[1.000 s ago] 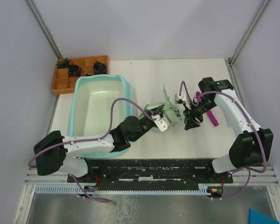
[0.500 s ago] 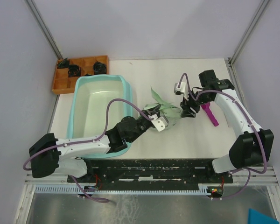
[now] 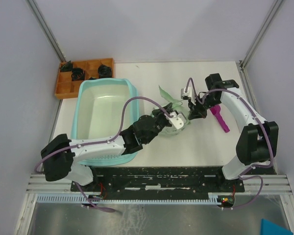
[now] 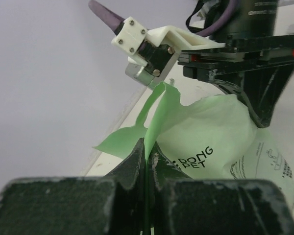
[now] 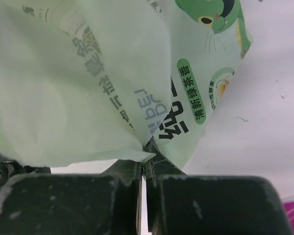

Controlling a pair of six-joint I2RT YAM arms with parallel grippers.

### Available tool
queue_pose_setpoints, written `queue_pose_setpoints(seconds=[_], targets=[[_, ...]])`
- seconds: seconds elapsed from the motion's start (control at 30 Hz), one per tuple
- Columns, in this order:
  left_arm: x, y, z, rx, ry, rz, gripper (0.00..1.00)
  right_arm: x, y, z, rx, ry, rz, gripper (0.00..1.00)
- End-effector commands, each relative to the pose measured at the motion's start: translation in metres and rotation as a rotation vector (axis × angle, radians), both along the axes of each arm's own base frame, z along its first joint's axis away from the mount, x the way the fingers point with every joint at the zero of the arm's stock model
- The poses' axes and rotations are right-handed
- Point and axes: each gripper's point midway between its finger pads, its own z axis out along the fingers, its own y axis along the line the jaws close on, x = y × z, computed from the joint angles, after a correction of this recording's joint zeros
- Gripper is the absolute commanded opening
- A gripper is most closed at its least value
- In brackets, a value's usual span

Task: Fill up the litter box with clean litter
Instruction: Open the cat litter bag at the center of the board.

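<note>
Pale green bag (image 5: pixel 78 93) with dark-green print, light-teal litter box (image 3: pixel 106 82), orange tray (image 3: pixel 62 89), magenta scoop (image 3: pixel 221 120).

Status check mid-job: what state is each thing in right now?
Litter box: looks empty.
Bag: pinched by both grippers, beside the box.
Left gripper: shut on the bag.
Right gripper: shut on the bag.
Scoop: lying flat, untouched.
Orange tray: holding black items.

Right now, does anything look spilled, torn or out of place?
No spill. The green bag is crumpled, pinched by left tool and right tool, a loose flap sticking out; the litter box looks empty.
</note>
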Motion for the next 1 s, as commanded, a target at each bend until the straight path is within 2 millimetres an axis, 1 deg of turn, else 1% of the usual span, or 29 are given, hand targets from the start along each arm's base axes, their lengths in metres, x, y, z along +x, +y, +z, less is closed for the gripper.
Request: queue_pose_setpoints(seconds=[0.0,0.1,0.23,0.33,0.43,0.5,0.57,0.63,0.67,0.7,0.77,0.83,0.87,0.9,0.97], targets=[[0.038,0.003,0.088,-0.209,-0.127,0.108,0.03,0.008,-0.007,0.009,0.033,0.02,-0.081,0.02],[0.072,-0.005,0.094,-0.216,-0.141,0.142,0.03,0.012,-0.013,0.011,0.052,0.014,-0.142,0.02],[0.109,-0.015,0.117,-0.251,-0.177,0.167,0.03,0.016,-0.02,0.018,0.077,-0.019,-0.206,0.02],[0.129,-0.022,0.13,-0.247,-0.206,0.186,0.03,0.017,-0.02,0.022,0.105,-0.018,-0.23,0.02],[0.14,-0.022,0.138,-0.254,-0.224,0.194,0.03,0.02,-0.018,0.023,0.13,-0.002,-0.242,0.02],[0.14,-0.019,0.139,-0.255,-0.224,0.201,0.03,0.023,-0.016,0.023,0.144,0.007,-0.257,0.02],[0.136,-0.009,0.135,-0.251,-0.221,0.216,0.03,0.027,-0.016,0.023,0.153,0.009,-0.274,0.02],[0.129,0.007,0.127,-0.243,-0.216,0.24,0.03,0.032,-0.017,0.022,0.158,0.006,-0.302,0.02],[0.124,0.016,0.111,-0.217,-0.198,0.251,0.03,0.035,-0.018,0.022,0.156,0.001,-0.314,0.02],[0.116,0.03,0.111,-0.221,-0.193,0.263,0.03,0.036,-0.02,0.022,0.155,-0.001,-0.323,0.02],[0.105,0.05,0.097,-0.212,-0.171,0.273,0.03,0.033,-0.02,0.024,0.159,0.004,-0.324,0.02],[0.094,0.067,0.085,-0.203,-0.151,0.277,0.03,0.022,-0.018,0.028,0.162,0.025,-0.294,0.04],[0.089,0.075,0.08,-0.201,-0.143,0.276,0.03,0.016,-0.017,0.03,0.166,0.044,-0.282,0.07],[0.083,0.081,0.075,-0.203,-0.135,0.272,0.03,0.01,-0.017,0.033,0.167,0.062,-0.271,0.13],[0.073,0.09,0.067,-0.213,-0.112,0.26,0.03,-0.003,-0.016,0.039,0.169,0.09,-0.247,0.34]])
